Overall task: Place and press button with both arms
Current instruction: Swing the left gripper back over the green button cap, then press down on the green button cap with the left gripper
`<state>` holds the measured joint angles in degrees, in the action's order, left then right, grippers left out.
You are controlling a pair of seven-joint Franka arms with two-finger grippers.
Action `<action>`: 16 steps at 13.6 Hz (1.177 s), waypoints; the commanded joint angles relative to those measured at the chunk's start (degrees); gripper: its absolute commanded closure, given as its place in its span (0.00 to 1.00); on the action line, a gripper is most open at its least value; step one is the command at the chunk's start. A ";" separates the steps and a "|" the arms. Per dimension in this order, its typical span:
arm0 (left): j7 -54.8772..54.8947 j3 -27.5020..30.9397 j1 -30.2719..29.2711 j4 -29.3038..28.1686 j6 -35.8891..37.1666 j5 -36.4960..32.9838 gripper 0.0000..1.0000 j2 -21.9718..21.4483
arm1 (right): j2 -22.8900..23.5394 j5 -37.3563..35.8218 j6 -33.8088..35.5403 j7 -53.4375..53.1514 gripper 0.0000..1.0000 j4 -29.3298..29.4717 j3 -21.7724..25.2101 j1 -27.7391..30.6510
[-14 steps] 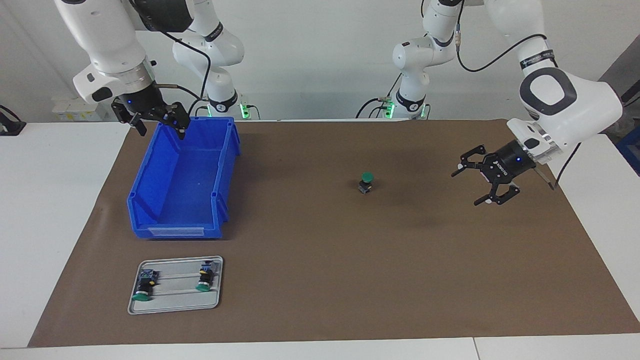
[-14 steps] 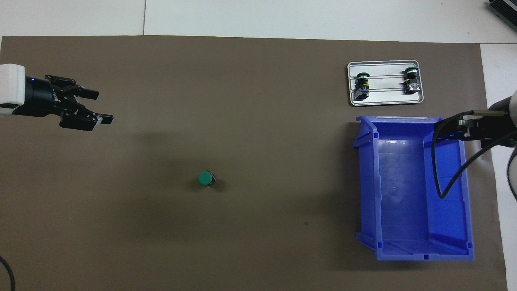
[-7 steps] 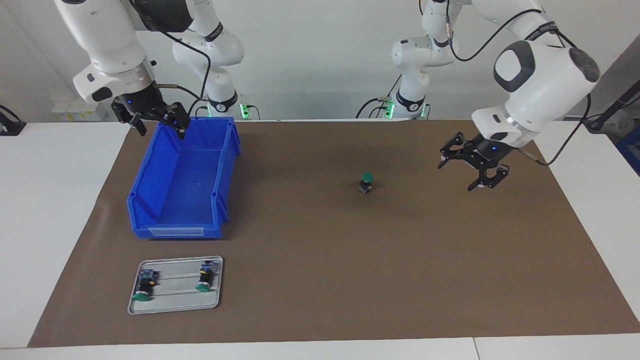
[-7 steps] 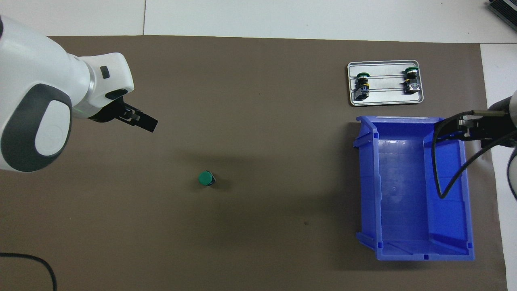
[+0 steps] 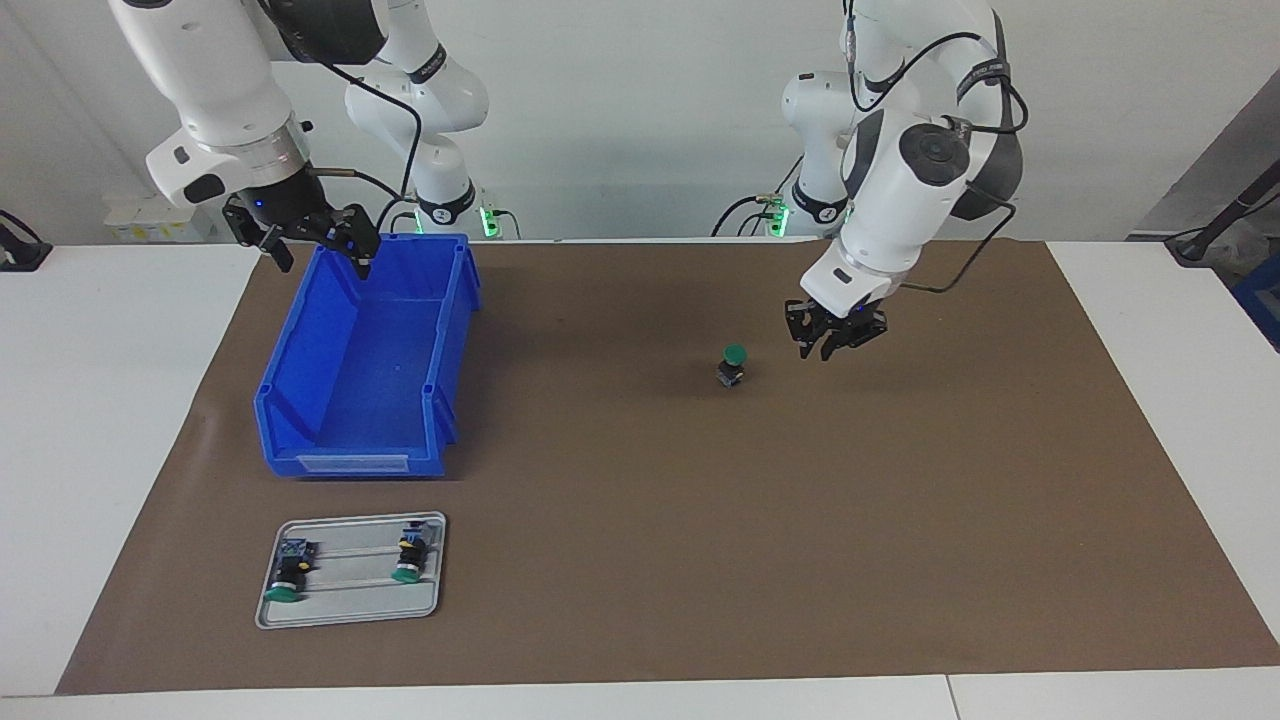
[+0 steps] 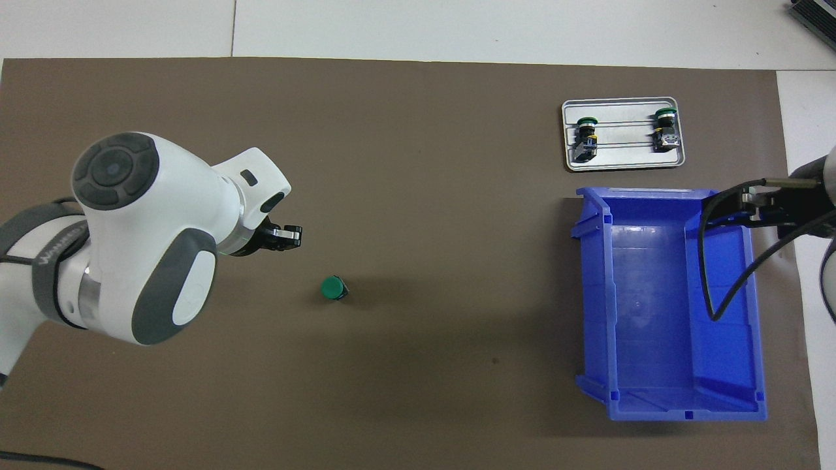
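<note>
Although the button [image 5: 733, 366] already stood upright on the brown mat [image 5: 640, 520], green cap up, roughly mid-surface and well apart from the blue bin [image 5: 365, 360], it had not been pressed. The placing part looked done; the pressing was left. The left gripper [image 5: 835, 338] hung just beside the button, toward the left arm's end of the surface, not touching it, its fingertips drawn together and empty, which suited a downward push on the cap. The right gripper [image 5: 318, 236] waited over the bin at the end farthest from the robots, fingers spread and holding nothing. Two more buttons [image 5: 345, 568] lay on a small metal tray [image 5: 350, 610] farther from the robots than the bin, untouched.
</note>
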<state>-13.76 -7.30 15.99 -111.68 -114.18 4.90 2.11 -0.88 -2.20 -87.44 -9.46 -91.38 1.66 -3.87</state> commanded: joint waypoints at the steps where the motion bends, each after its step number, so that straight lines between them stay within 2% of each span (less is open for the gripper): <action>1: -5.47 0.80 4.56 -5.29 -4.37 -1.03 1.00 -2.12 | -0.70 1.41 0.08 1.81 0.00 -0.64 0.19 0.36; 3: -6.19 0.80 6.15 -9.85 -10.24 -1.03 1.00 -2.99 | -0.70 1.41 0.08 1.90 0.00 -0.73 0.19 0.36; 4: -6.19 0.71 6.24 -11.09 -10.97 -1.03 1.00 -3.08 | -0.70 1.41 0.08 1.81 0.00 -0.73 0.19 0.36; 11: -6.10 0.62 8.53 -14.34 -13.61 -0.95 1.00 -3.34 | -0.70 1.41 0.16 1.90 0.00 -0.73 0.19 0.36; 16: -6.19 0.62 9.58 -18.03 -18.70 -0.95 1.00 -2.64 | -0.70 1.41 0.08 1.90 0.00 -0.73 0.19 0.36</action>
<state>-19.06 -7.47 23.82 -126.17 -129.64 4.89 1.03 -0.88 -2.20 -87.44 -9.46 -91.38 1.66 -3.87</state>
